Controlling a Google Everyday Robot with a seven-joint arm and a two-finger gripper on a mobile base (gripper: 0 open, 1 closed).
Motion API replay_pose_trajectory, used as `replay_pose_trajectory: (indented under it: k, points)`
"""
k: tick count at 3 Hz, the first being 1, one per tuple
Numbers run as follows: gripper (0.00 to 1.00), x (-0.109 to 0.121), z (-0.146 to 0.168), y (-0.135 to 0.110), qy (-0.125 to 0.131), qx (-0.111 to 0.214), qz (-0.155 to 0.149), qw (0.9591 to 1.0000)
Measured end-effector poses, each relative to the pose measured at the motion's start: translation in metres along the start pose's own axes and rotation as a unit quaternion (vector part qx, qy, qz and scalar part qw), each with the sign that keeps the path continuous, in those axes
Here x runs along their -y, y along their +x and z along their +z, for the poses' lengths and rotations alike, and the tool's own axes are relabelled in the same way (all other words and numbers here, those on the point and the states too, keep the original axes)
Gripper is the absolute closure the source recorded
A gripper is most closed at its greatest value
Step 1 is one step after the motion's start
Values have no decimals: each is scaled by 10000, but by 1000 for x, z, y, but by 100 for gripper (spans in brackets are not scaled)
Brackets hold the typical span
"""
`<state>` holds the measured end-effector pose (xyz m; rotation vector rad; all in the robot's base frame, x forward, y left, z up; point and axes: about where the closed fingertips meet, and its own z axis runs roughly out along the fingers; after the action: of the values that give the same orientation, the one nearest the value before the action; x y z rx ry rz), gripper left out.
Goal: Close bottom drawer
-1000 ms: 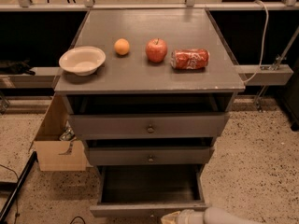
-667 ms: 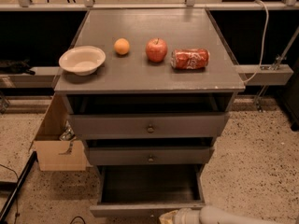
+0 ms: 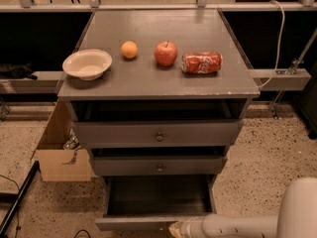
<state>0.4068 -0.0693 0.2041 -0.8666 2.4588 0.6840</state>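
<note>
You are looking at one grey cabinet (image 3: 158,78) with three drawers, and every place below is given from it. The bottom drawer (image 3: 133,224) is at the cabinet's foot, pulled out farthest of the three, so you look down into its dark, shallow inside and see its plain front panel at the lower edge of the view. Above it the middle drawer (image 3: 198,165) and the top drawer (image 3: 198,132) each stand out a little, and each has one small round knob, two knobs in all. The gripper (image 3: 176,228) is low in front of the cabinet, right at the bottom drawer's front panel and a little right of its middle. One pale arm (image 3: 237,226) reaches in to it from the cabinet's right. The claw is pressed together, but you cannot tell whether it touches the panel. On the cabinet's top there are four things in a row, from left to right: one white bowl (image 3: 87,64), one orange (image 3: 129,49), one red apple (image 3: 166,53), and one red can (image 3: 201,63) lying on its side. One open cardboard box (image 3: 62,162) stands on the floor against the cabinet's left side.
</note>
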Motion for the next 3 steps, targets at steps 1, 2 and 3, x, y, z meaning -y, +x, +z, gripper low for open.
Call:
replay_pose_trajectory:
  k: [1,2,3]
  points:
    - [100,14,-1,21,492,-536,-207,9971]
    - [100,12,18,9,662,-627,-480,9947]
    - [100,18,32,6,708,-713,-426,9940]
